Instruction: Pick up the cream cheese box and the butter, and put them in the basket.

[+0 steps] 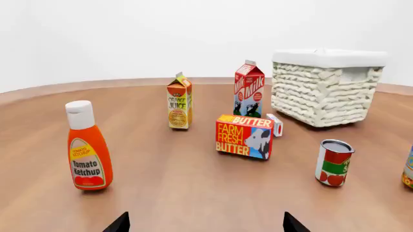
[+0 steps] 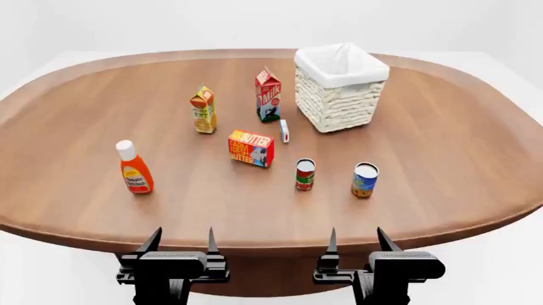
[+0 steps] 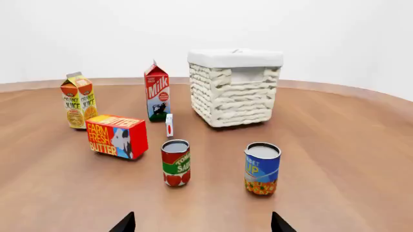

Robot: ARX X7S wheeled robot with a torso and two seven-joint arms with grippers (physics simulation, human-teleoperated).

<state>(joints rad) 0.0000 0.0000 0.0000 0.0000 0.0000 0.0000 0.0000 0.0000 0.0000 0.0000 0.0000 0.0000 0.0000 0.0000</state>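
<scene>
Both pincers hang at the near edge of the counter (image 2: 475, 146), jaws apart and holding nothing: the left pincer (image 2: 180, 244) and the right pincer (image 2: 355, 243) are well short of every item.

The butter (image 2: 250, 147) lies ahead of the left pincer and slightly toward the right one, with nothing between it and the pincer. The cream cheese (image 2: 285, 131) stands on edge just beyond the butter, close to the milk (image 2: 268, 96) and near the basket (image 2: 340, 86), which sits farthest out, ahead of the right pincer.

The risks, as I judge them:
- The cream cheese is thin and upright; a touch from one finger before the jaws shut would likely tip it flat, where it is hard to grip.
- Reaching for it from the right, the arm passes over the tomato can (image 2: 304, 174) and could knock it.
- The milk could topple if crowded.
- The butter could skid if caught off-centre.
</scene>
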